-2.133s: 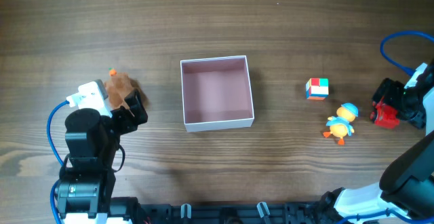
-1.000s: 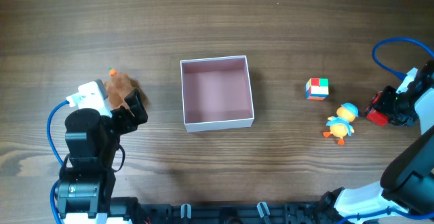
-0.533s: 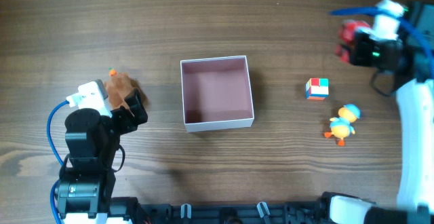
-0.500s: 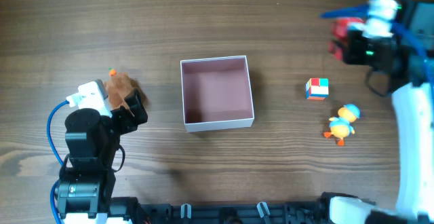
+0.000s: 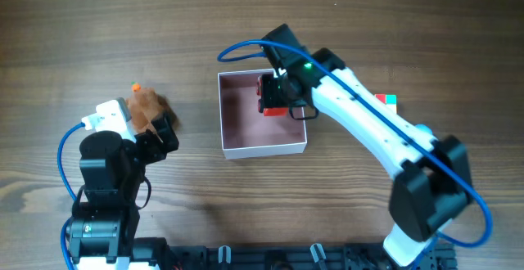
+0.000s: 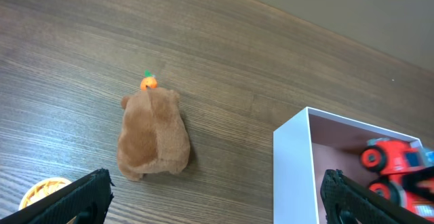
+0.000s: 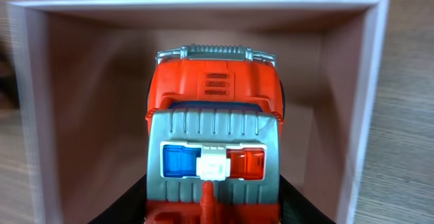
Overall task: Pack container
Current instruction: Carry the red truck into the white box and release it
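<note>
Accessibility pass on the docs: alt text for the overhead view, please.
The right gripper holds a red truck within the walls of the container at mid-table; its arm extends from the lower right. At left, the open left gripper sits beside a brown plush on the wooden table, and a coloured cube peeks out beside the right arm.

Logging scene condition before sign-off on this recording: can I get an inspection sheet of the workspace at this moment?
Surface: dark wood-grain table, no spills seen.
Job's things: square white-walled box with pink inside; red toy truck with blue and red light bar held within its walls, floor contact unclear.
Clutter: brown plush bear with orange carrot left of the box; multicoloured cube partly hidden by the right arm.
Jaws: left jaws wide apart, empty; right jaws closed on the truck.
Cables: blue cable on left arm and right arm.
Surroundings: black rail at near edge.
</note>
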You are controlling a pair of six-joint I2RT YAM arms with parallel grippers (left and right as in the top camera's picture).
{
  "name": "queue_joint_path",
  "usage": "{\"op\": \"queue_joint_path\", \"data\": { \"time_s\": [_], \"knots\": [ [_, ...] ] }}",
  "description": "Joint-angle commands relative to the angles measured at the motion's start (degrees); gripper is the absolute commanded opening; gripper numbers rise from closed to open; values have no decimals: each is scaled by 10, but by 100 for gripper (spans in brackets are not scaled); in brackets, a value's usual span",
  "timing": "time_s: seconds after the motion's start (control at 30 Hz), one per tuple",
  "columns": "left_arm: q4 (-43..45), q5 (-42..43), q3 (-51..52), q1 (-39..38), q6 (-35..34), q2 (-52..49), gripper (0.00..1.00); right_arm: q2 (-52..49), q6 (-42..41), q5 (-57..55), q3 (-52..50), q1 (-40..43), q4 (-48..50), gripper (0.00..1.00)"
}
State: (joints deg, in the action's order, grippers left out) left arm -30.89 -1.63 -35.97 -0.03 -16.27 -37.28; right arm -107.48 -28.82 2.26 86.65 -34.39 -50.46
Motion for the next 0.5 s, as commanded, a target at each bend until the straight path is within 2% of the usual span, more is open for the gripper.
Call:
{"op": "queue_joint_path", "data": {
  "time_s": [0.0, 0.1, 0.17, 0.2, 0.3, 0.4, 0.47],
  "knots": [
    [-1, -4, -13, 4, -7, 3, 100, -28, -13, -25, 3, 16, 12, 4],
    [-1, -4, -13, 4, -7, 3, 100, -37, 14, -29, 2, 39, 17, 5],
    [-1, -4, -13, 4, -7, 3, 100, -38, 33, -29, 0, 40, 18, 10],
    [-1, -4, -13, 4, -7, 3, 100, -38, 35, -29, 0, 40, 18, 20],
    [-1, -4, -13, 4, -7, 3, 100, -38, 55, -26, 0, 40, 18, 29],
    [-1, -3, -13, 4, -7, 3, 100, -38, 64, -23, 0, 40, 17, 55],
    [-1, -4, -13, 4, -7, 3, 100, -38, 64, -23, 0, 40, 17, 60]
  ]
}}
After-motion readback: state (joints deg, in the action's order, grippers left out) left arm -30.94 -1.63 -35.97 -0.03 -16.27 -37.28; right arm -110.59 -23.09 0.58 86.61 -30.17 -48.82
